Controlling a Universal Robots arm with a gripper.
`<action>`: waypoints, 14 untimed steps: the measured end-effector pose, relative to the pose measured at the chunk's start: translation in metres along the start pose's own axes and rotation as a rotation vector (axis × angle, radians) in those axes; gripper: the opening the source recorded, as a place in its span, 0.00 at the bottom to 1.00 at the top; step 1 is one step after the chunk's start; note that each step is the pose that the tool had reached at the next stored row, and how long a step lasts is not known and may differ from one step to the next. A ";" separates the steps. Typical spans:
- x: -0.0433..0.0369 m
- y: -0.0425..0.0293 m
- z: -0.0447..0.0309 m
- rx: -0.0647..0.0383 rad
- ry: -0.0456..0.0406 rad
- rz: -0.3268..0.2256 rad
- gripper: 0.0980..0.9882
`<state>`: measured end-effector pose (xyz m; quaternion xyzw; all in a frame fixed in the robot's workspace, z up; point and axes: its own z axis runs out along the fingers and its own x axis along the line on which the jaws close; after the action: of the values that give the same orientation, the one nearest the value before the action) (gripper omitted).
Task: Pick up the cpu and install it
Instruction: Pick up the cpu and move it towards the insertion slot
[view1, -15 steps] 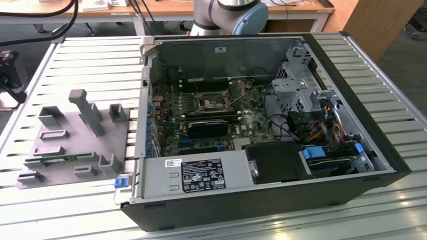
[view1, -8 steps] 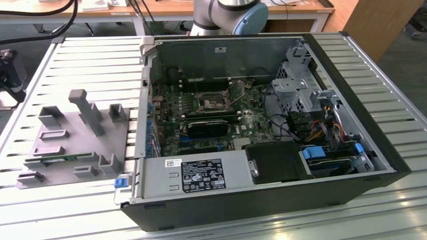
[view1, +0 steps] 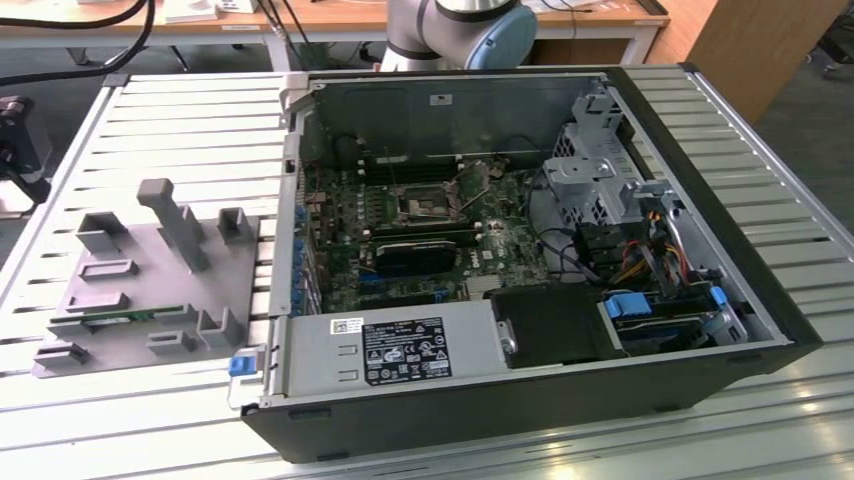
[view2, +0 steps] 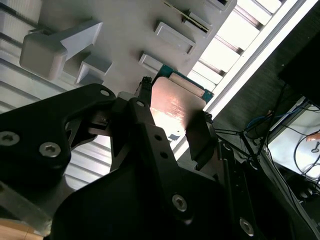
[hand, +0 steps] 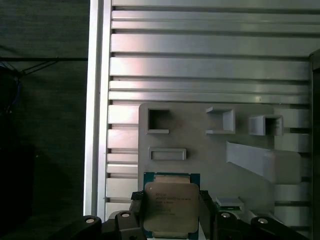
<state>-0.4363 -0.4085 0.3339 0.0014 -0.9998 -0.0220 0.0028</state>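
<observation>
Black jaws pinching the cpu (hand: 171, 209) by opposite edges (metal top showing), over grey tray (hand: 200, 165).

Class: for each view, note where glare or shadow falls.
Second wrist view: pinkish glare on the cpu top, table overexposed beyond; first wrist view: cpu evenly lit, soft sheen on the table; exterior view: case interior in shade, table bright.
</observation>
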 end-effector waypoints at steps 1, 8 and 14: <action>0.0000 0.0000 -0.0001 0.000 -0.0001 0.000 0.48; -0.0001 0.0001 -0.0020 0.000 -0.0001 0.000 0.48; 0.0000 0.0003 -0.0036 0.000 0.0000 0.000 0.48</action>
<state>-0.4363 -0.4083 0.3375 0.0014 -0.9998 -0.0220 0.0028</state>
